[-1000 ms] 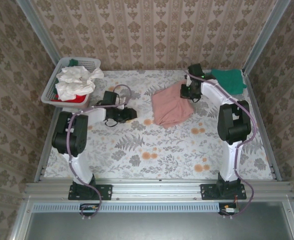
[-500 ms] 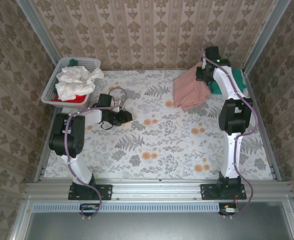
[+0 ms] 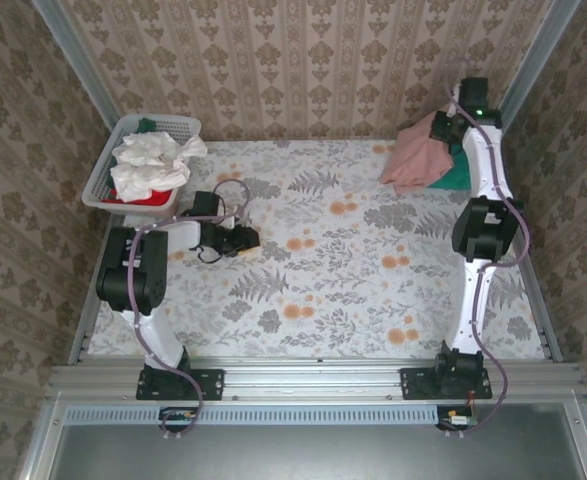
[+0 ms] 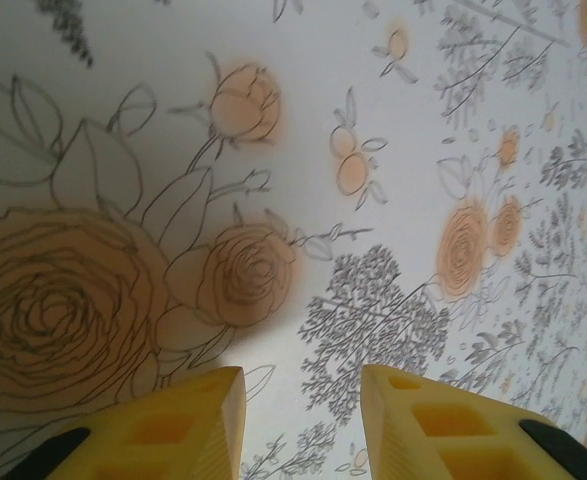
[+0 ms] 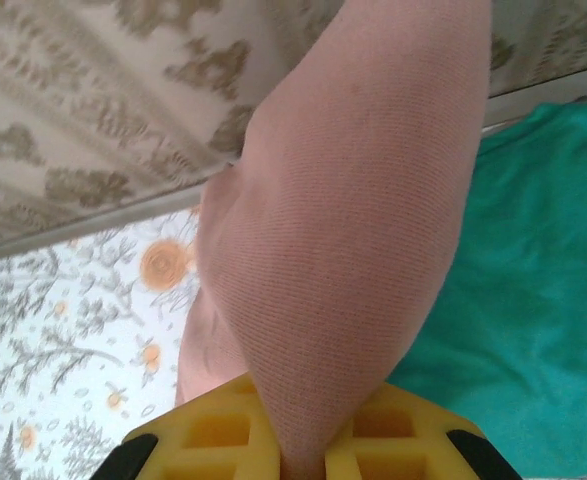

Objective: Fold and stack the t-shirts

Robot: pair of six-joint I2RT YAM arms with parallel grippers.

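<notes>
Pink t-shirt [image 3: 413, 160]: dusty-pink fine-ribbed knit, bunched into a soft hanging fold at 1 o'clock of the table, draped partly over the teal one.
Teal t-shirt [image 3: 463, 175]: plain teal-green cloth lying flat in the far right corner at 2 o'clock; in the right wrist view it sits just beside and under the pink fold.
Right gripper [image 5: 303, 440]: closed tight on the pink t-shirt, with cloth pinched between the yellow hollow-celled fingers [image 5: 213, 430].
Right arm pose: stretched almost straight along the right edge, wrist high near the back wall [image 3: 303, 60].
Left gripper [image 4: 303, 400]: jaws partly apart, nothing between them; the printed tablecloth [image 3: 313, 290] shows through the gap.
Left arm pose: folded, elbow at the left edge, forearm low, gripper pointing toward 3 o'clock over an orange rose print.
Basket [image 3: 101, 178]: white slatted plastic, at 10 o'clock.
White t-shirts [image 3: 151, 162]: crumpled heap in the basket.
Red t-shirt [image 3: 143, 198]: under the white heap, edge showing at the near side.
Tablecloth: pale, grey ferns and orange flowers, smooth.
</notes>
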